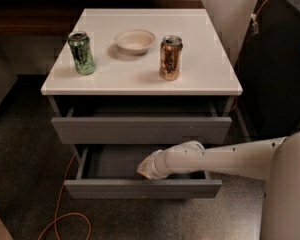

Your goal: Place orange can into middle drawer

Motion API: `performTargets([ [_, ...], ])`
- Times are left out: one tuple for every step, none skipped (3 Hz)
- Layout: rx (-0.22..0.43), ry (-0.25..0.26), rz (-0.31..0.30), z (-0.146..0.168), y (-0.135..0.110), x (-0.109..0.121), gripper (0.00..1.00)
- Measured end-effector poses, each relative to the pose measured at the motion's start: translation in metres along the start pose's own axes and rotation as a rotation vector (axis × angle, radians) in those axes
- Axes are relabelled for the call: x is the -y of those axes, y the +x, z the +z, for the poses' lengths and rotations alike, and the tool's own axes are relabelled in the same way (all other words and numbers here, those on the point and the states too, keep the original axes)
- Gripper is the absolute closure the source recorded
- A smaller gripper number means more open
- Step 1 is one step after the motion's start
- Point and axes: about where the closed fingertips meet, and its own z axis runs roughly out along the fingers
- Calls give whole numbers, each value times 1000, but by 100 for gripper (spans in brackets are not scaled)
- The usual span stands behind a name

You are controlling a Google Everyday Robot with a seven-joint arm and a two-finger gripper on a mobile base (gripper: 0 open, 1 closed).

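The orange can point(170, 57) stands upright on the white cabinet top point(205, 74), right of centre. The middle drawer point(142, 189) is pulled out, and its grey inside shows. My gripper point(145, 170) is at the end of the white arm that reaches in from the right. It sits low inside the open middle drawer, just behind the drawer front and near its middle. It is far below the can and holds nothing that I can see.
A green can point(81, 52) stands at the top's left and a shallow white bowl point(135, 40) at the back centre. The top drawer point(140, 130) is slightly pulled out. An orange cable point(60, 204) lies on the floor at the left. A dark cabinet point(280, 59) stands at the right.
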Motion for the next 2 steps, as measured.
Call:
performTargets([
  [-14,-7,1,17,6,6,100],
  [-26,-18,14,45,22,2,100],
])
